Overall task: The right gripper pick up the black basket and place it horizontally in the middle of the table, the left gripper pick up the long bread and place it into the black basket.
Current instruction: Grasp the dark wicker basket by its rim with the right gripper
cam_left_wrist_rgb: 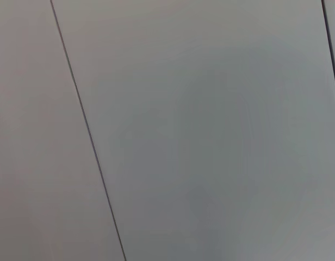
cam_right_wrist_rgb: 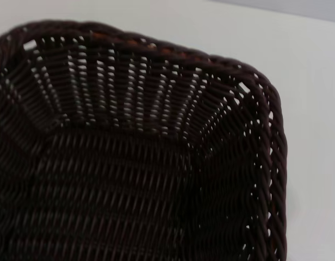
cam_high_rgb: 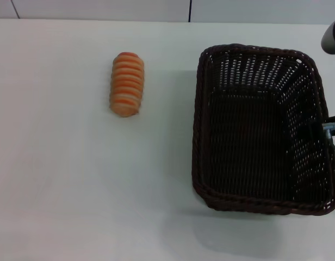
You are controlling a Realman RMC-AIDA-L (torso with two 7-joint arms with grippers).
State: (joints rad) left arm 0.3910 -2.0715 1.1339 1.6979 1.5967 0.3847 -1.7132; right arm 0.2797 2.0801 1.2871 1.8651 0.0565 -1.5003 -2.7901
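The black basket is on the right of the table, its long side running away from me. It casts a faint offset shadow and rests on the surface. My right gripper reaches in from the right edge and is part open at the basket's right rim; its grey housing shows at the top right. The right wrist view looks down into the empty basket. The long bread lies striped side up at the left-centre, apart from the basket. My left gripper is out of view.
The left wrist view shows only a plain grey surface with a dark seam. The table's back edge meets a wall with panel seams. White table surface lies between the bread and the basket.
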